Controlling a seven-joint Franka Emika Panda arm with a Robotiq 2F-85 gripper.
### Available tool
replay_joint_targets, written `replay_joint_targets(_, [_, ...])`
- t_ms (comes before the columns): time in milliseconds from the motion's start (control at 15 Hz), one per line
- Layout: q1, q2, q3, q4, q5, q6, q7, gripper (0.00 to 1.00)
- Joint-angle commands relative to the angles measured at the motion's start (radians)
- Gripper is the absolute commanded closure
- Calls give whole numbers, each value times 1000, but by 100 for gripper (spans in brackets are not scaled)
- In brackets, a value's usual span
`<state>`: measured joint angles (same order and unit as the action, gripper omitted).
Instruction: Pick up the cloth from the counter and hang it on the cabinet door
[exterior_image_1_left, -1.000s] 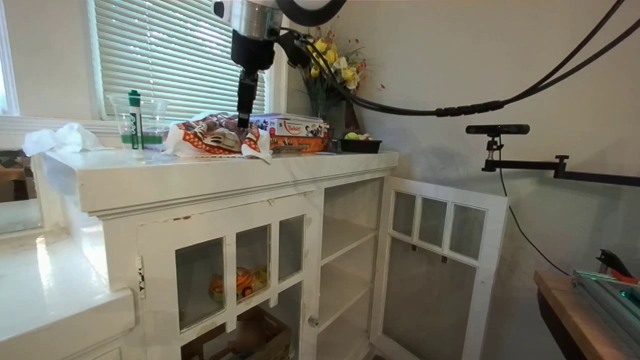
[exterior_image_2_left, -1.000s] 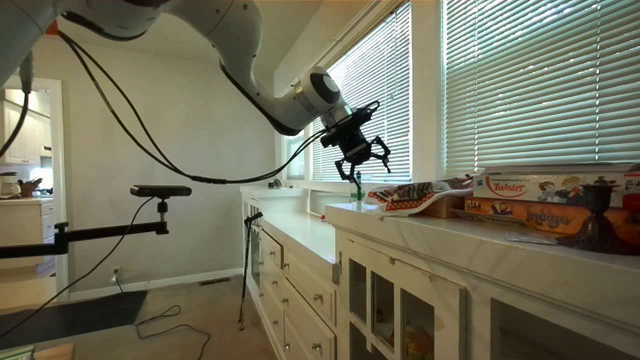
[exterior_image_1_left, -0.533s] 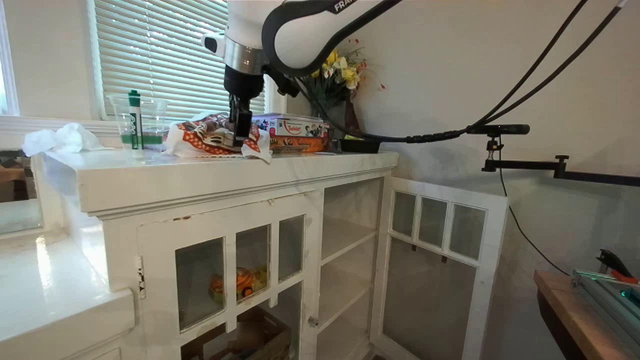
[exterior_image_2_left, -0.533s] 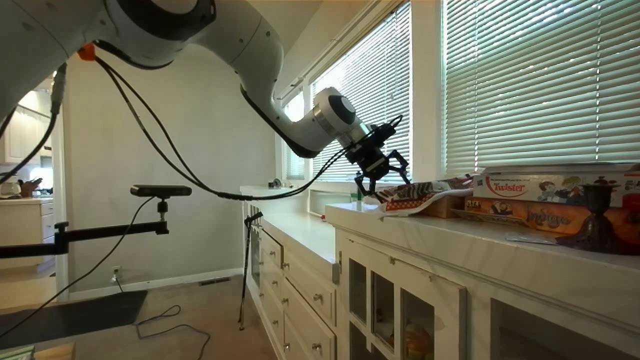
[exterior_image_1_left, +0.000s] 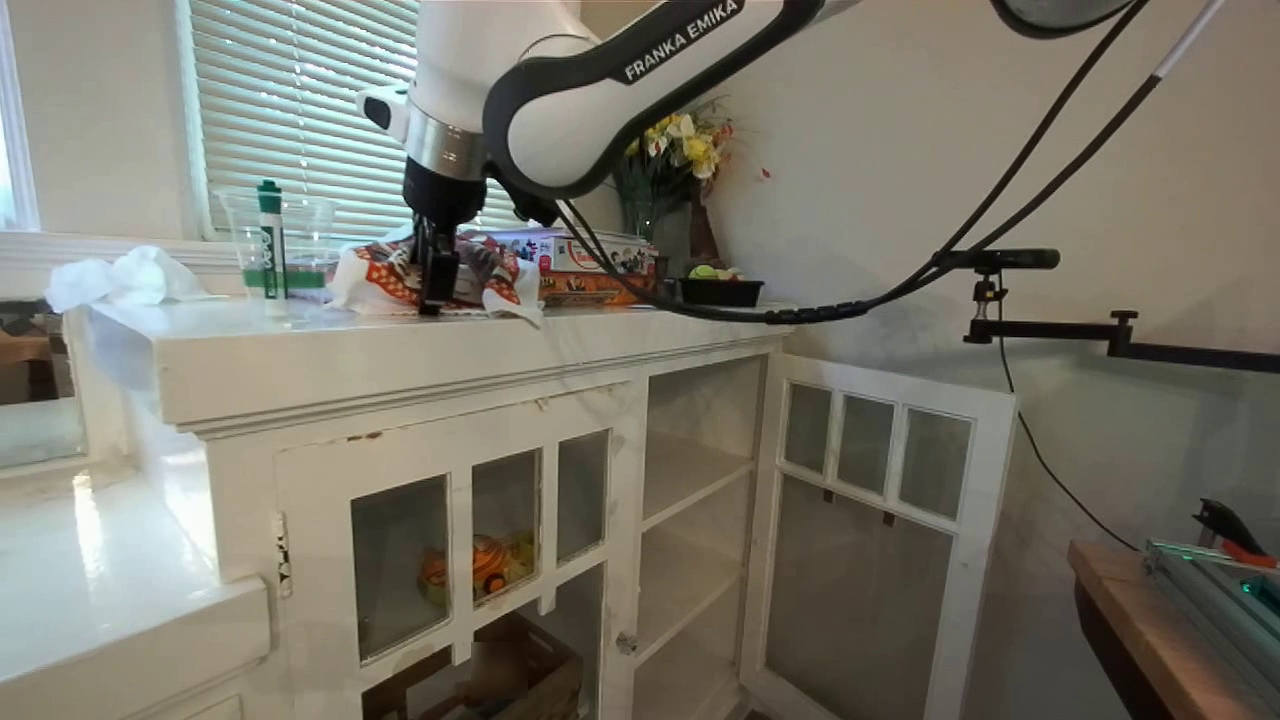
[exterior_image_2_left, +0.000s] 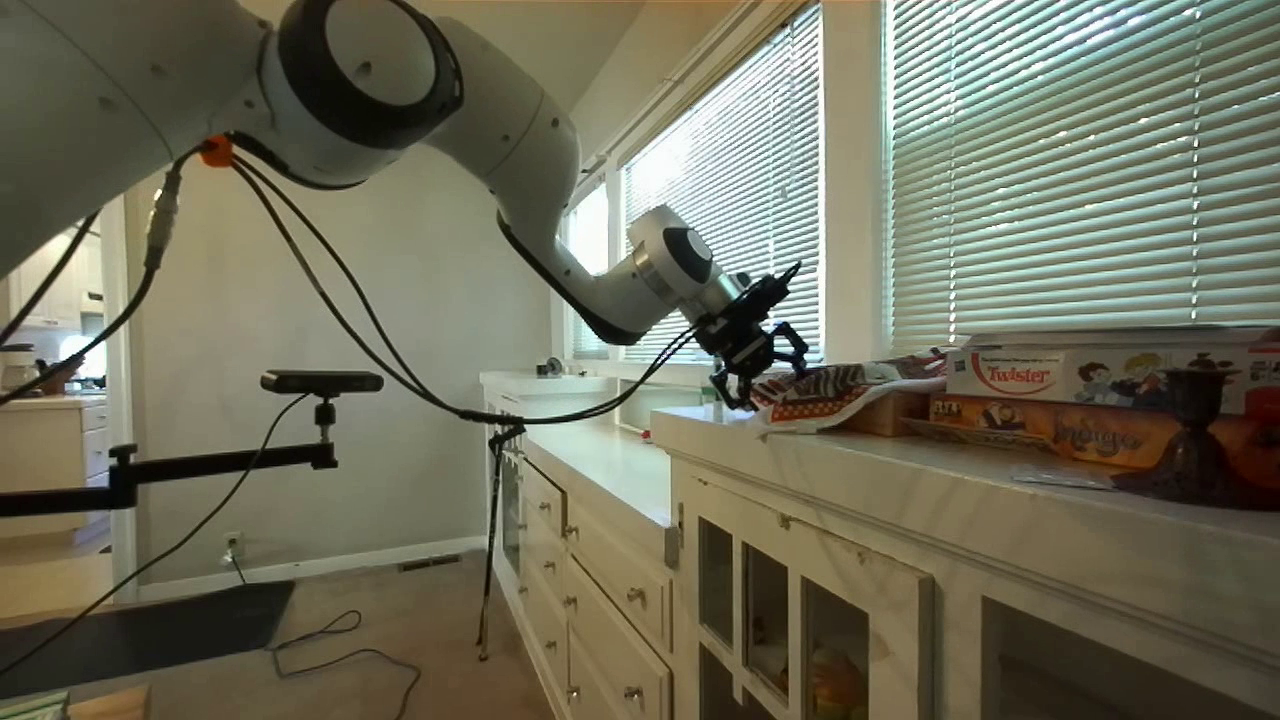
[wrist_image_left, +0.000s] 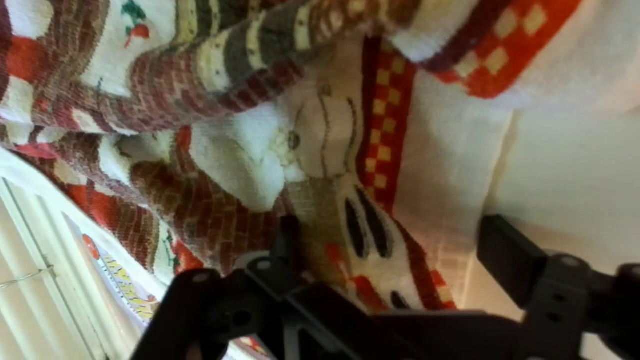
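Observation:
The cloth lies crumpled on the white counter (exterior_image_1_left: 480, 345), patterned in red, white and brown; it shows in both exterior views (exterior_image_1_left: 505, 275) (exterior_image_2_left: 825, 388) and fills much of the wrist view (wrist_image_left: 325, 130). My gripper (exterior_image_1_left: 433, 300) is down at the cloth's near edge, also seen from the side (exterior_image_2_left: 768, 388). In the wrist view the gripper (wrist_image_left: 395, 247) is open, one finger over the cloth and the other just past its hem over the bare counter. Cloth lies between the fingers, not clamped. The glass-paned cabinet door (exterior_image_1_left: 985, 480) stands open below the counter.
Game boxes (exterior_image_2_left: 1010, 375) stand right behind the cloth. A dark candle holder (exterior_image_2_left: 1190, 440) is near the counter's edge. A green marker (exterior_image_1_left: 270, 240) and a clear cup (exterior_image_1_left: 318, 270) stand beside the cloth. A black tray (exterior_image_1_left: 720, 292) and flowers (exterior_image_1_left: 690, 145) are farther along.
The arm has come down from above the cloth to its near edge, shifting left in an exterior view. The fingers stay apart. The cloth has not visibly moved.

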<state>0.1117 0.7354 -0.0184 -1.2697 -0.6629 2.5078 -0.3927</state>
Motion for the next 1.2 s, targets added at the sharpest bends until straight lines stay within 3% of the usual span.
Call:
replay_joint_targets(0, [12,58,-22,86,-7,6,-19,39])
replay_joint_targets(467, [27,61,-52,115,-15,-4,2,89])
replay_joint_targets(733, [55,-2,-63,71,-17,-59,37,100])
replay_joint_targets(1133, [120,-188,-119,-8,-59,-168,221,99])
